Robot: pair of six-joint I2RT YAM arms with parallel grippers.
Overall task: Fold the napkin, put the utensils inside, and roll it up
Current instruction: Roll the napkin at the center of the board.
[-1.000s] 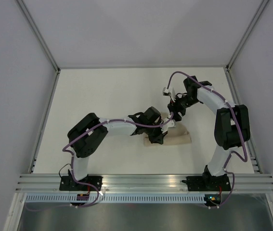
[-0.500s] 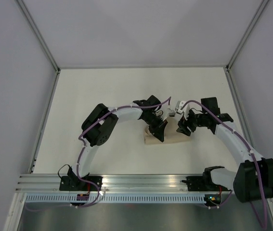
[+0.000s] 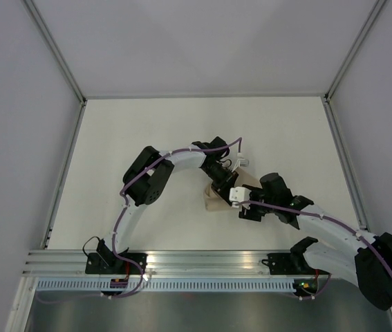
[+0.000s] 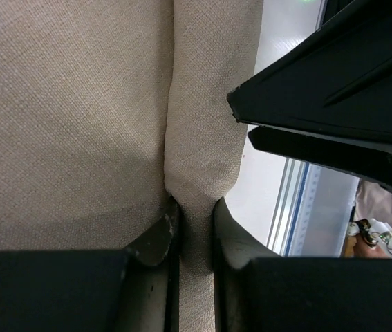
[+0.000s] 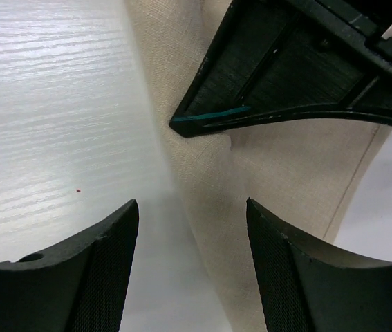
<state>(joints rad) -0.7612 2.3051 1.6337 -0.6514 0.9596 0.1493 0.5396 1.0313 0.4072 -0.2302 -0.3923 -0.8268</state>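
Nearest the bases, the right gripper (image 5: pixel 190 207) reaches in low from the near right with its jaws spread wide and holding nothing. They straddle the near-right edge of the napkin (image 5: pixel 285 159), probably lined up to catch or tuck that edge. The napkin lies near the middle of the table (image 3: pixel 147 131), a tan woven sheet bunched into a short band and largely hidden under both tools in the overhead view. Just beyond, the left gripper (image 4: pixel 194 218) comes in from the far left. Its fingers are pressed together on a narrow ridge where the napkin humps up, likely to pin the fold so it does not spring open while the other arm works. In count: one napkin, two grippers, and no utensils in view. Whether any lie inside the fold cannot be told.
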